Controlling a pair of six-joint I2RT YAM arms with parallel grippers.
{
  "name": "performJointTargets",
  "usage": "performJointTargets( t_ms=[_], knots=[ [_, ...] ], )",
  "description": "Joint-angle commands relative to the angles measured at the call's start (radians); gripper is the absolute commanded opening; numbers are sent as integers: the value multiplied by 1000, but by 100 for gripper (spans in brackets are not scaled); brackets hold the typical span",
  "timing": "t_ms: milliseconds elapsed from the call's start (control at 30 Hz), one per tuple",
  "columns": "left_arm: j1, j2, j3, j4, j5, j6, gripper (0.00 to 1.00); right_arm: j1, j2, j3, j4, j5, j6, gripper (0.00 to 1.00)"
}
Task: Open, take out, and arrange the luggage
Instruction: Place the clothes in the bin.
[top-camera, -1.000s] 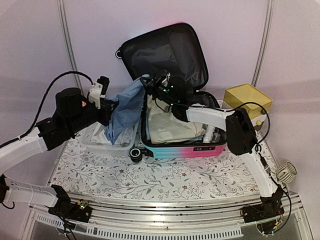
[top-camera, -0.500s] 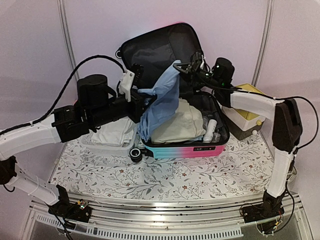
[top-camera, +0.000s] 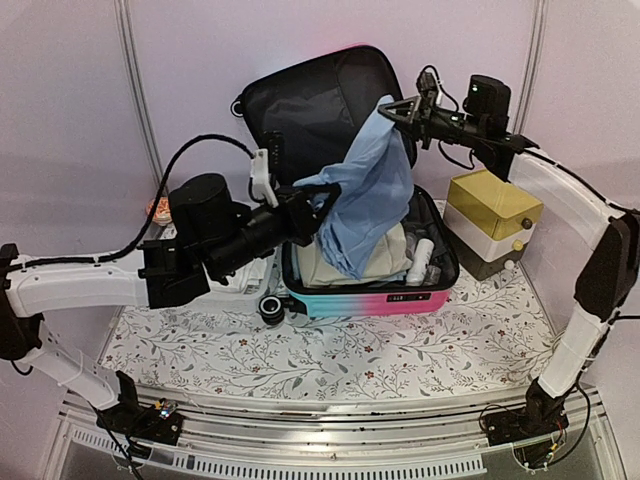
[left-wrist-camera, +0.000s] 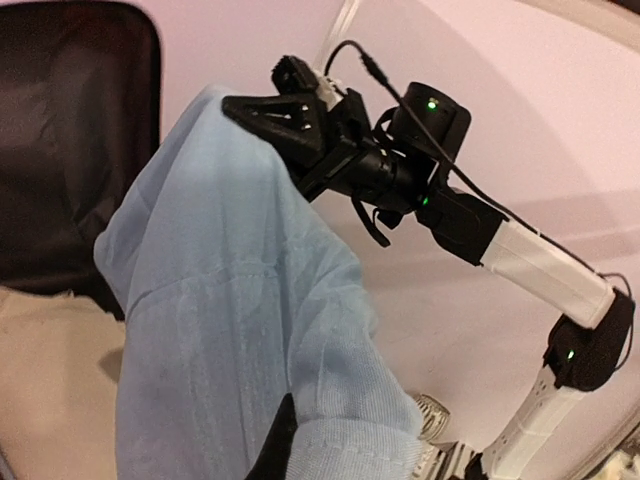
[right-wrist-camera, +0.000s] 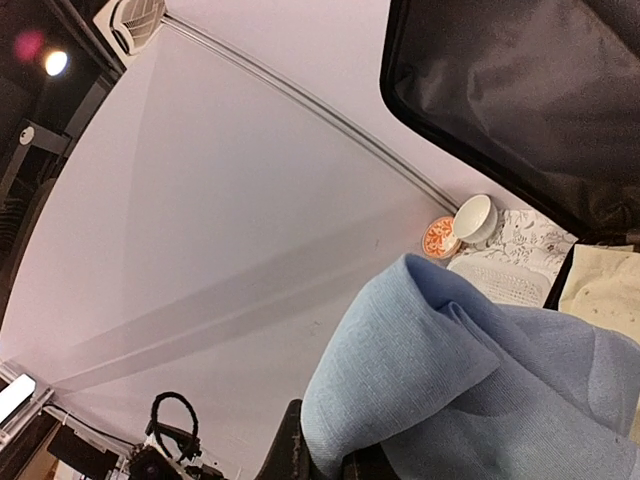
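Observation:
The luggage (top-camera: 370, 298), a pink-to-turquoise suitcase, lies open on the table with its black-lined lid (top-camera: 320, 100) standing up at the back. A light blue cloth (top-camera: 370, 190) hangs stretched above it. My right gripper (top-camera: 392, 108) is shut on the cloth's top corner, high in front of the lid. My left gripper (top-camera: 322, 198) is shut on its lower left edge, over the case's left rim. In the left wrist view the cloth (left-wrist-camera: 230, 330) wraps over my dark finger (left-wrist-camera: 280, 445). The right wrist view shows the cloth (right-wrist-camera: 450, 370) folded over my finger (right-wrist-camera: 290, 450). Cream fabric (top-camera: 312, 265) and a white bottle (top-camera: 420, 258) lie inside the case.
A yellow-topped box (top-camera: 495, 205) stands right of the case. A white basket (top-camera: 245, 285) sits on the left, mostly behind my left arm. A white cup (right-wrist-camera: 473, 217) and an orange patterned dish (right-wrist-camera: 438, 237) are by the back left wall.
The right gripper has carried the blue cloth's corner up and to the right, bringing the cloth over the case. The left gripper has moved right and lifted with the other edge, spreading the cloth.

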Motion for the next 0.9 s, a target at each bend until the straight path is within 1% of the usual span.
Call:
performJointTargets(
  t_ms=[0,100,200,233,333,467,500,533,567,600,633,667,733,800,867],
  knots=[
    [80,-115,-195,55,44,-369,0,-17,254,195,-104,153,-38,1],
    [151,-194,-373,104,34,-511,0,21,463,409,-134,133,-7,1],
    [181,-284,-508,107,-74,-578,0,54,663,617,-110,99,64,1],
    [191,-314,-545,101,-101,-600,0,64,709,644,-61,98,81,1],
    [233,-386,-651,94,-133,-651,0,91,772,646,73,118,146,2],
    [264,-450,-717,49,-185,-651,0,120,814,641,212,140,172,2],
    [267,-458,-726,38,-198,-645,0,127,824,637,238,146,177,12],
    [268,-465,-735,32,-205,-637,13,133,831,636,260,149,180,28],
    [271,-474,-740,18,-206,-631,35,136,837,636,279,146,184,41],
    [274,-484,-738,-8,-210,-628,60,138,840,636,292,140,188,52],
    [275,-500,-731,-53,-221,-624,81,139,836,633,293,133,188,58],
    [275,-520,-717,-111,-239,-616,97,139,823,622,292,130,184,63],
    [283,-572,-675,-261,-280,-595,98,134,764,555,290,144,157,67],
    [311,-627,-632,-377,-286,-561,98,126,684,455,287,169,122,68],
    [369,-662,-573,-498,-255,-523,98,115,585,356,280,184,81,68]
  ],
)
